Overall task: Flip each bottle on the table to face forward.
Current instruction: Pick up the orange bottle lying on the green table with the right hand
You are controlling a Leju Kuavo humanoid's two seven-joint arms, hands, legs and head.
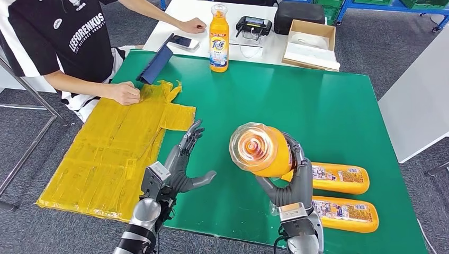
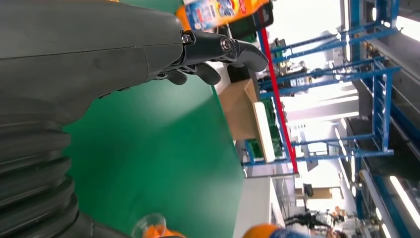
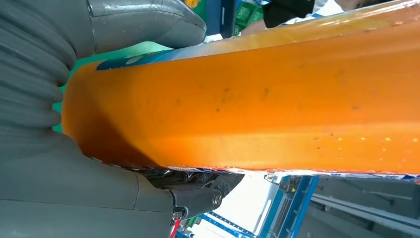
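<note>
My right hand (image 1: 294,182) grips an orange detergent bottle (image 1: 260,150) lifted off the green table (image 1: 317,100), its clear cap tilted toward my head camera. The same bottle's orange body (image 3: 257,99) runs across the right wrist view, held between thumb and fingers. My left hand (image 1: 182,164) hovers open just left of it, fingers spread, palm facing the bottle. Two more orange bottles (image 1: 339,178) (image 1: 344,214) lie on their sides near the front right edge. Another bottle (image 1: 218,38) stands upright at the table's far edge, label facing me; its label (image 2: 218,10) shows beyond my left fingers (image 2: 218,47).
A yellow plastic sheet (image 1: 116,148) covers the table's left side, with a person's hand (image 1: 123,92) resting on it. A dark tablet (image 1: 156,64) leans at the far left. Behind stand a white table with a phone (image 1: 182,41), a scanner (image 1: 253,25) and a cardboard box (image 1: 311,45).
</note>
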